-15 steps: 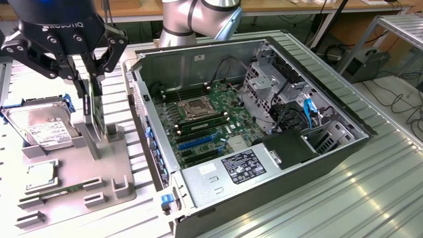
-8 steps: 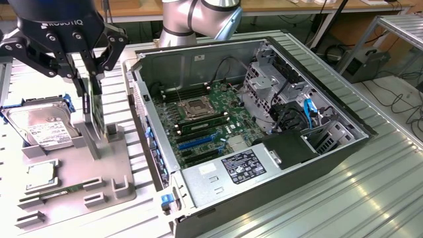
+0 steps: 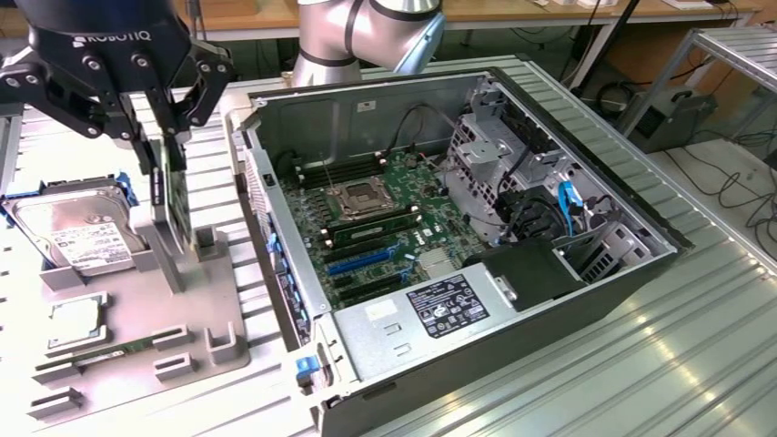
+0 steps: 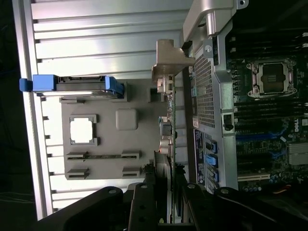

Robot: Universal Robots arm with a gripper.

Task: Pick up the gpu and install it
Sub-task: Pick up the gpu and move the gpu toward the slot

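One thin, dark gpu (image 3: 176,196) is held on edge above the grey holder (image 3: 127,314), at nine o'clock from the open computer case (image 3: 547,350). Jaws straddle its top, partly parted, gripping it.

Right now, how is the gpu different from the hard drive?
The gpu is dark and thin; the hard drive is silver, thicker, with a white label. The hard drive has blue rails at its sides; the gpu shows none. The gpu is held in the air; the hard drive stands in the gray tray beside the computer case.

End effector (image 3: 162,153) points downward, fingers partly apart.
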